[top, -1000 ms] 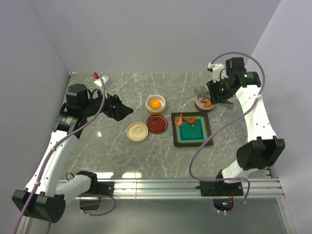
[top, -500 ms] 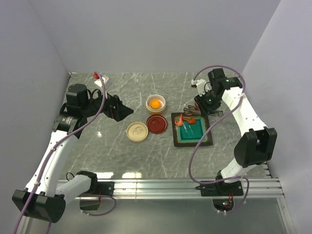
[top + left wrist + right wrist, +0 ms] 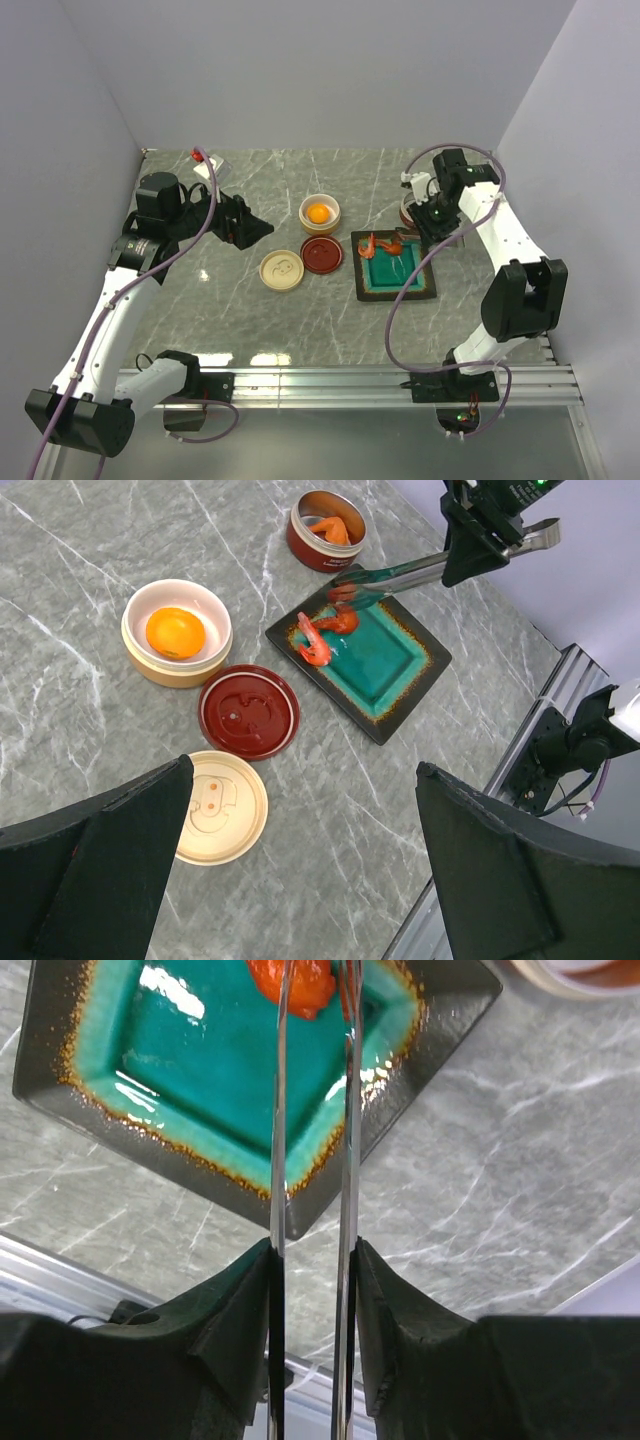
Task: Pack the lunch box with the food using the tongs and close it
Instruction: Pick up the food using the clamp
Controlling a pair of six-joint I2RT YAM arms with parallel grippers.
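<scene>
From above, we see the left gripper hanging over the left part of the marble table, its fingers spread wide and holding nothing. The right gripper sits at the far right corner of the teal tray and pinches the tongs, which reach left to two shrimp pieces on the tray's far edge. The orange disc lies in the cream bowl. Nearer us, the red lid and cream lid lie touching. A red bowl shows partly behind the right arm. In the left wrist view, the left gripper's black fingers stand far apart at the bottom corners. Beyond them the red bowl holds another shrimp piece, and the tongs slant from the right gripper down to the shrimp pieces on the tray. In the right wrist view, the pads press on both slim arms of the tongs, which run nearly parallel over the tray. A shrimp piece lies between the arms at the top edge. The tips are cut off, so we cannot tell whether they squeeze it.
</scene>
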